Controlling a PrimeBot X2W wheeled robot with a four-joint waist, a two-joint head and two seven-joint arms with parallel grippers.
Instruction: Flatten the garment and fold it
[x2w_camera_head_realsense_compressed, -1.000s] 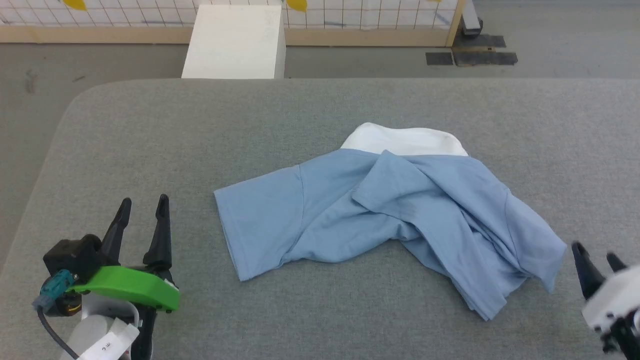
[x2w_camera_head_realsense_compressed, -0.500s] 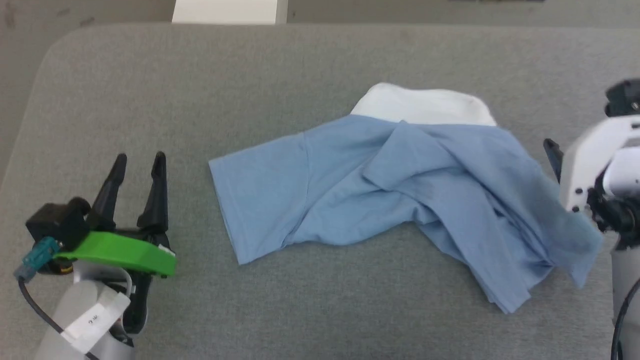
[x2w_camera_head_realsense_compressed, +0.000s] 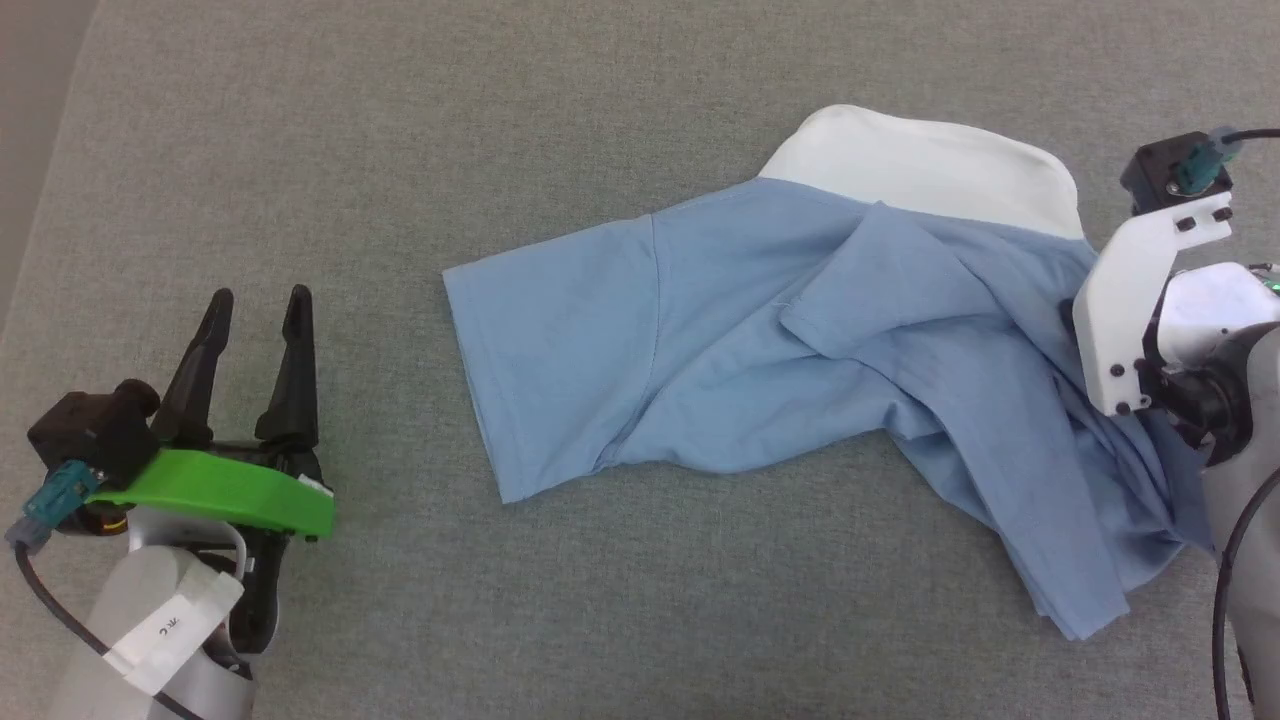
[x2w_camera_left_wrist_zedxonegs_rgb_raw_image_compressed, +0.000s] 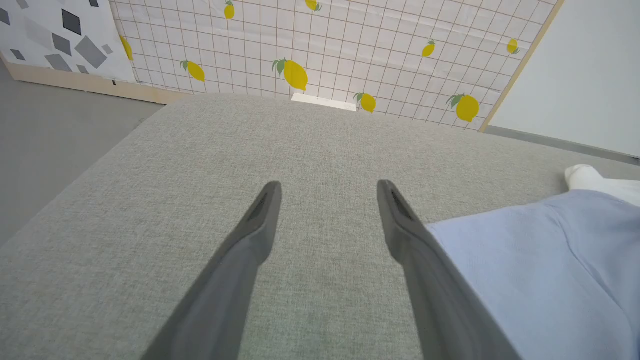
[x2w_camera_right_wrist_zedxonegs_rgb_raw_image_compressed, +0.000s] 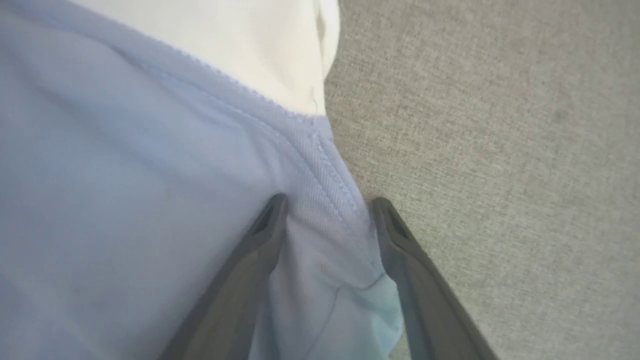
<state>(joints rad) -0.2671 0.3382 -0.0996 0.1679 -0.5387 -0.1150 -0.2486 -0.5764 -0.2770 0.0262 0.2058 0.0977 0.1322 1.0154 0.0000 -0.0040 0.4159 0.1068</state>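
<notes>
Closest to the robot, on its left, the left gripper (x2w_camera_head_realsense_compressed: 259, 295) is over the grey worktop (x2w_camera_head_realsense_compressed: 400, 150). Its two dark fingers are spread wide, with nothing between them. A little to its right lies the light blue shirt (x2w_camera_head_realsense_compressed: 760, 330). One short sleeve (x2w_camera_head_realsense_compressed: 545, 350) lies flat and points toward that gripper. The rest of the shirt is bunched up in folds. At the shirt's right side, the right gripper (x2w_camera_right_wrist_zedxonegs_rgb_raw_image_compressed: 328, 200) is down on the cloth. Its fingers are wide apart, with a bump of blue cloth between them. Farther back, the white collar piece (x2w_camera_head_realsense_compressed: 920, 170) sticks out. Past the worktop stands a wall (x2w_camera_left_wrist_zedxonegs_rgb_raw_image_compressed: 350, 45) with yellow lemons.
</notes>
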